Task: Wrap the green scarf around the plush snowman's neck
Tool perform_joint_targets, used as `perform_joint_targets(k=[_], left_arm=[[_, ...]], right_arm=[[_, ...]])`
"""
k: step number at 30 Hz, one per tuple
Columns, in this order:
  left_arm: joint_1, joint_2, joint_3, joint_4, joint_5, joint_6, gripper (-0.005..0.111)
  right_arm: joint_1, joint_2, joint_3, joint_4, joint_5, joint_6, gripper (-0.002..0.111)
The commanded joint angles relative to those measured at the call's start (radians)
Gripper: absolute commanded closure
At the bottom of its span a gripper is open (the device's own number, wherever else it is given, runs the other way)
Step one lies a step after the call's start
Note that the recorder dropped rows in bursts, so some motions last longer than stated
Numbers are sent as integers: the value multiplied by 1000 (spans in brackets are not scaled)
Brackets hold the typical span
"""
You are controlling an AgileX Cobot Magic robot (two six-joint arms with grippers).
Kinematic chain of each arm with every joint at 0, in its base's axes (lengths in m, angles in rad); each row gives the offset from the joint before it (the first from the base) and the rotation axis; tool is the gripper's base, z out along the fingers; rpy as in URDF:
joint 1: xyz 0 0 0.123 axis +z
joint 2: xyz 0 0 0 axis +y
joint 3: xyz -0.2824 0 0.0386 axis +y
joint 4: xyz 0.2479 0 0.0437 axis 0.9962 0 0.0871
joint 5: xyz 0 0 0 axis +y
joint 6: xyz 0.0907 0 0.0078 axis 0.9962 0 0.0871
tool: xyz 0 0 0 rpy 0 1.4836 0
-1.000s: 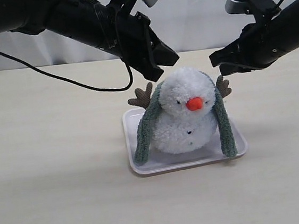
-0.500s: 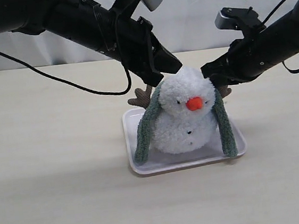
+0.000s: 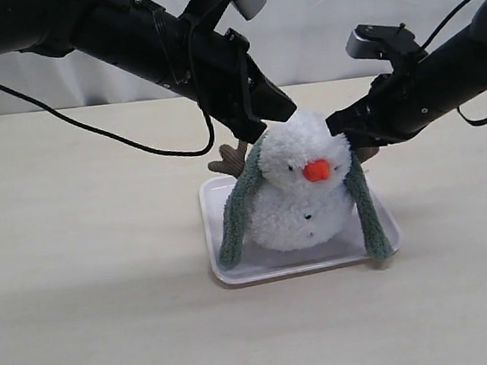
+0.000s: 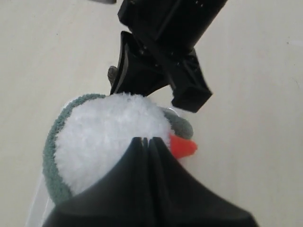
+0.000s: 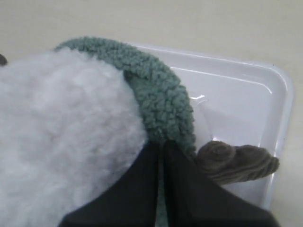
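The plush snowman [image 3: 303,207] sits upright in the white tray [image 3: 301,271]. The green scarf [image 3: 234,214] lies behind its head, and both ends hang down the front, one on each side. My left gripper [image 3: 282,114] is shut, its tip just above the top left of the white head [image 4: 109,137]. My right gripper [image 3: 335,127] is shut too. Its tip [image 5: 161,143] presses where the scarf [image 5: 163,101] meets the right side of the head, next to a brown branch arm [image 5: 236,163].
The tray's rim [image 5: 279,118] shows beside the snowman. A black cable [image 3: 89,125] trails over the beige table behind the left arm. The right arm [image 4: 165,52] crosses the left wrist view just beyond the snowman's head.
Both grippers have closed in on the snowman's head, the right one moving left and down onto the scarf. The scarf's right end has shifted slightly outward and down.
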Motion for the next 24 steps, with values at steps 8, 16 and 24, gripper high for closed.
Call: perform_joint_targets(k=[8, 16, 24], left_arm=[[-8, 65, -7, 41, -331, -81, 107], [-3, 183, -7, 39, -345, -50, 107], [-3, 239, -7, 48, -341, 4, 107]], right_arm=[[-1, -117, -16, 12, -78, -40, 104], [-1, -53, -16, 19, -114, -43, 104], [-1, 38, -16, 48, -63, -54, 104]])
